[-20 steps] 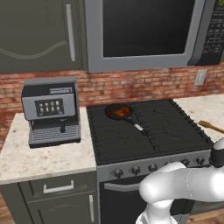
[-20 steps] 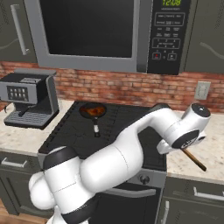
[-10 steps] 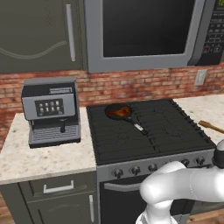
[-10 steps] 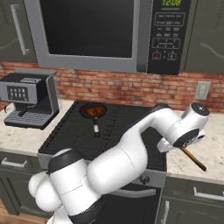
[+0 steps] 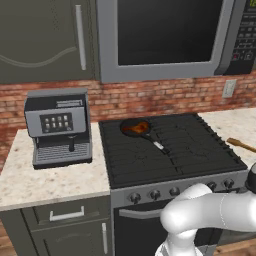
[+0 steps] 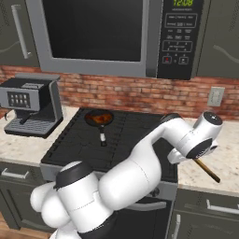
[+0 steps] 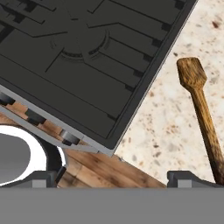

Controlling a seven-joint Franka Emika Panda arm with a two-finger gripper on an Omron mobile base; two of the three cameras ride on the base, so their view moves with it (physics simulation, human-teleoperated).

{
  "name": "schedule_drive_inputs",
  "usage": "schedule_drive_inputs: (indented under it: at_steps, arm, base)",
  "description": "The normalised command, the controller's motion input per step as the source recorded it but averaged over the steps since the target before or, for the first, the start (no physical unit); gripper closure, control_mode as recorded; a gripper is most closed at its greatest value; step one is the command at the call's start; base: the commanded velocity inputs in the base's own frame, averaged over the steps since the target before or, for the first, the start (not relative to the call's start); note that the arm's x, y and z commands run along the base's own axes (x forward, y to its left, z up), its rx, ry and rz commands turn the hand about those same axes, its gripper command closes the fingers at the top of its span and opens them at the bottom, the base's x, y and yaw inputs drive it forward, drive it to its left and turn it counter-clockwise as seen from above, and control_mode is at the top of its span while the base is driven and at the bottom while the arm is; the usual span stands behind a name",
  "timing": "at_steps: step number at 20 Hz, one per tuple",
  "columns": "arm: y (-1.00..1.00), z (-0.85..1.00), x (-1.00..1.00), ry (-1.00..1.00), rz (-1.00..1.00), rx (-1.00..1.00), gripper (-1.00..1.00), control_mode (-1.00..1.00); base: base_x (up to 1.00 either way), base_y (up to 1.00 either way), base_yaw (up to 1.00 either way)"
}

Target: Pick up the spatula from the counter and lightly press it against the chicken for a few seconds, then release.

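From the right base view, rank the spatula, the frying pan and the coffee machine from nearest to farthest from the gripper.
1. The spatula, on the counter right of the stove, by the gripper.
2. The frying pan, on the stove's back left.
3. The coffee machine, at the far left.

Matt wooden spatula (image 7: 203,114) — speckled stone counter (image 7: 168,129)

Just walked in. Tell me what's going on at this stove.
The robot arm is reaching over the counter to the right of the stove, where a wooden spatula lies flat. Its tool hangs open close by, with the spatula off to one side and not yet gripped. The chicken sits in a pan on the rear left burner, untouched.
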Motion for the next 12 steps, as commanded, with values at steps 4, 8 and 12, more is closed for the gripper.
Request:
schedule_drive_inputs:
  at_steps: [4,8,12]
  arm:
    - [-0.01,-0.03,0.14,0.02,0.00,0.00,-1.00,-1.00]
    - [-0.04,0.00,0.13,0.02,0.00,0.00,-1.00,-1.00]
    - [-0.09,-0.02,0.09,0.01,0.00,0.00,-1.00,-1.00]
  base:
    - [0.00,0.00,0.00]
    - [0.00,0.00,0.00]
    - [0.00,0.00,0.00]
